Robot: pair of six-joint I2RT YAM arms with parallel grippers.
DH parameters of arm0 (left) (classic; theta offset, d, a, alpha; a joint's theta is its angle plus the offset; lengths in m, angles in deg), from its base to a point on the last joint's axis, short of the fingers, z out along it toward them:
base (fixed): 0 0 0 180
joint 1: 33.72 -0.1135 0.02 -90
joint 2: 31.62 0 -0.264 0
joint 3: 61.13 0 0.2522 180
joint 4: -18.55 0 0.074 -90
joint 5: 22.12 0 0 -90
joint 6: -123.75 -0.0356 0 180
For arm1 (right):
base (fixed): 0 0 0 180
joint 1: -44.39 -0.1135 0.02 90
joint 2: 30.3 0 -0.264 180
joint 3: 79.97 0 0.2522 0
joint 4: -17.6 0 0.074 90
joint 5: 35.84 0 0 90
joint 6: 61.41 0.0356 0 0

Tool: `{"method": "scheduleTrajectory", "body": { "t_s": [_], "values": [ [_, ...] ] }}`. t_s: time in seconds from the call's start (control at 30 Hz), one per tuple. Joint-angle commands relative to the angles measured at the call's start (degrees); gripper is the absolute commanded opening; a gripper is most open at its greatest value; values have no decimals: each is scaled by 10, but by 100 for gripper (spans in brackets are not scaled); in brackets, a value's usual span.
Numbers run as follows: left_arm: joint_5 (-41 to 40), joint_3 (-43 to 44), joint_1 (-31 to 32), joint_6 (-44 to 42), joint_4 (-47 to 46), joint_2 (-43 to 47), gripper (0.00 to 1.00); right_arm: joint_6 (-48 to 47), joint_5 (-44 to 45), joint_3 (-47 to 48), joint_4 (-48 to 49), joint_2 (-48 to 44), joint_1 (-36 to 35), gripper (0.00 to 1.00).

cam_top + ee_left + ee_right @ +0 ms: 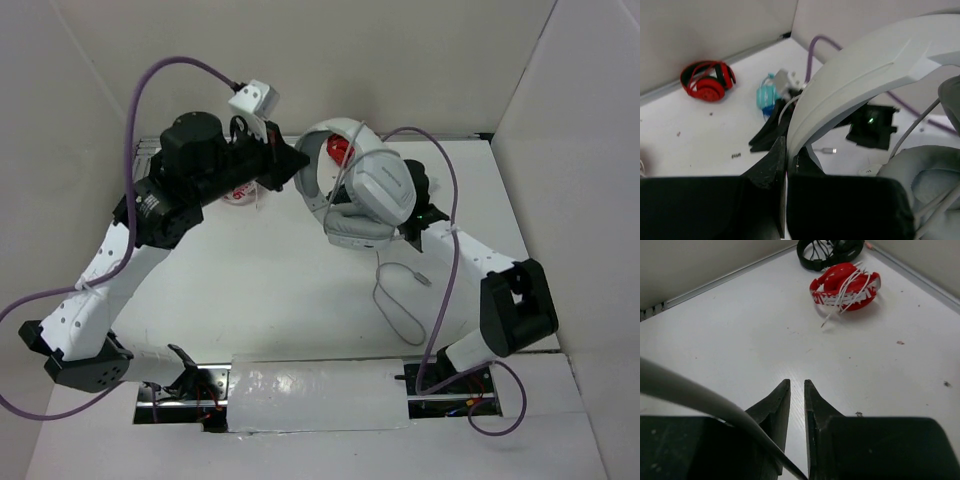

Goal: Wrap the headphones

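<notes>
Large white headphones are held up over the worktop, above its middle and toward its far edge. The left pincer reaches in from the worktop's left half and is clamped tight on the wide headband, which runs down between its closed fingers. The right pincer sits over the worktop's right half with its fingers slightly parted. Bare worktop shows through the narrow gap, nothing is gripped, and a grey strip crosses in front of one finger. The thin grey cable loops on the worktop's right half. Red headphones, bound in white cord, lie by the worktop's far edge.
</notes>
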Motion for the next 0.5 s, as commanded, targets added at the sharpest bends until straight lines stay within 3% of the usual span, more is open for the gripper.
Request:
{"method": "scheduleTrajectory", "body": {
  "t_s": [0.0, 0.1, 0.2, 0.3, 0.47],
  "values": [
    [13, 88, 3, 9, -17, -17, 0, 26, -2, 3, 78, 27, -19, 25],
    [5, 149, 2, 1, 0, -40, 0, 67, -18, 2, 131, 88, -27, 24],
    [-3, 187, 2, -4, 2, -46, 0, 114, -39, 9, 195, 139, -44, 17],
    [-19, 210, 3, -12, 5, -53, 0, 133, -34, -9, 228, 165, -67, 0],
    [-176, 206, 1, -32, -27, -77, 0, 192, -3, -139, 330, 128, -100, 0]
  ]
}}
